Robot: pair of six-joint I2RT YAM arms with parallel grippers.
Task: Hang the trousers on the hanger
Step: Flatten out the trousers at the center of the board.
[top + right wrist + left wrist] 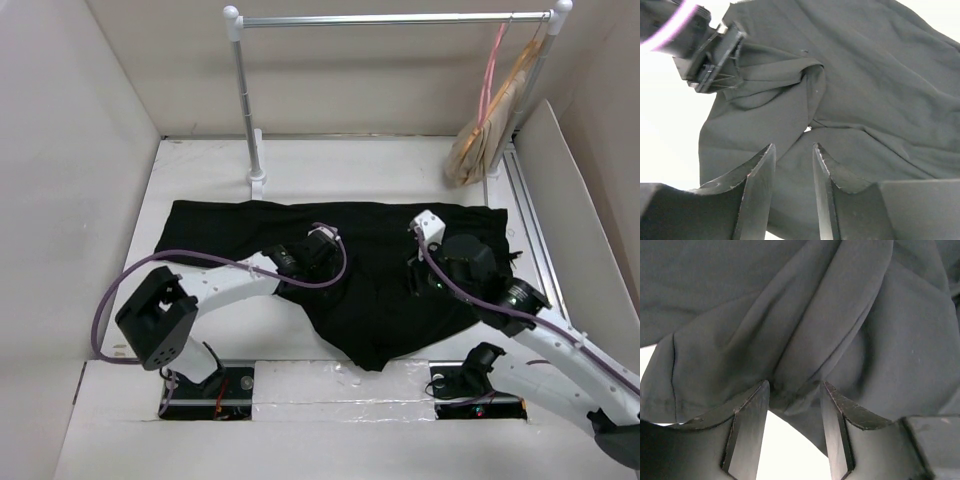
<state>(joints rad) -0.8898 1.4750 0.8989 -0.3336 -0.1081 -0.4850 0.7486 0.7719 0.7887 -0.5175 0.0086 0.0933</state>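
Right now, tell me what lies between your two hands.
Only the trousers. In the top view, black cloth fills the whole stretch from the left hand to the right hand; the right wrist view shows the same, with nothing else on it.

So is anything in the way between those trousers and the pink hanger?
Nothing visible lies on the table between the trousers and the hanger. The hanger hangs at the far right end of the rail, close beside the tan hangers, which crowd it there.
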